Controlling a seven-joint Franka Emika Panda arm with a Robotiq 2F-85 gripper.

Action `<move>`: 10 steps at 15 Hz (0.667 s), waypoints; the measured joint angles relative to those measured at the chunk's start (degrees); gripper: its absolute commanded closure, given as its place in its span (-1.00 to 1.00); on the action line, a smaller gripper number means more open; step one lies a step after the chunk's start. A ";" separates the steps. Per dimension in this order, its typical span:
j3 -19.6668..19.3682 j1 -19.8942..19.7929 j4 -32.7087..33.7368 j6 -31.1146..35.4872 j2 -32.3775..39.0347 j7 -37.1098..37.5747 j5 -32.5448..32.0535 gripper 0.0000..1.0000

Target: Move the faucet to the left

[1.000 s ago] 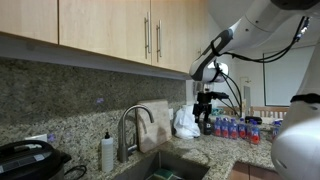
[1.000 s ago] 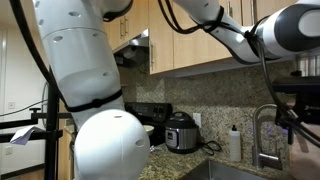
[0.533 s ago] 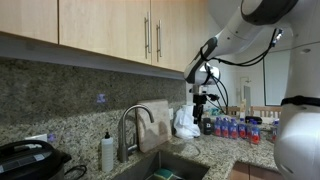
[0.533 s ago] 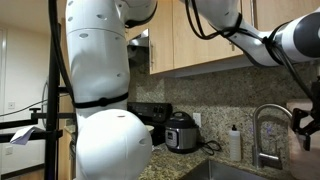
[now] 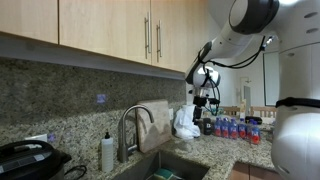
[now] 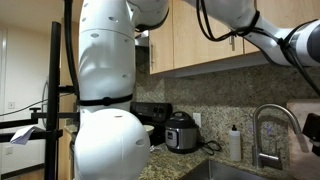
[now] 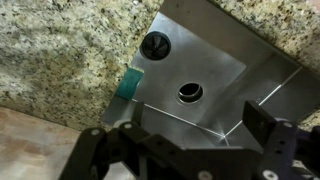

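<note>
The faucet point(image 5: 124, 133) is a tall brushed-steel gooseneck that stands at the back of the sink; it also shows in an exterior view point(image 6: 259, 133). My gripper point(image 5: 203, 108) hangs in the air well to the side of the faucet, above the counter and sink edge, and touches nothing. In the wrist view my gripper point(image 7: 185, 138) is open and empty, with its fingers spread over the steel sink basin point(image 7: 215, 60). The faucet is out of the wrist view.
A white soap bottle point(image 5: 107, 152) stands next to the faucet. White bags point(image 5: 185, 123) and a row of small bottles point(image 5: 235, 128) sit on the granite counter. A green sponge point(image 7: 129, 83) lies in the sink. A rice cooker point(image 6: 181, 132) stands further along.
My arm has shifted a little; the gripper has moved toward the frame edge in one exterior view. The faucet has not moved.
</note>
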 measured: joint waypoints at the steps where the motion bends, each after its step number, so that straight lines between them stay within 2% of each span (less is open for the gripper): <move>1: 0.83 -0.79 0.02 0.02 0.17 0.07 -0.01 -1.00; 6: 1.83 -1.84 0.01 0.02 0.16 0.07 -0.01 -1.00; 10: 5.06 -2.96 0.17 1.20 0.81 -0.31 1.12 -1.00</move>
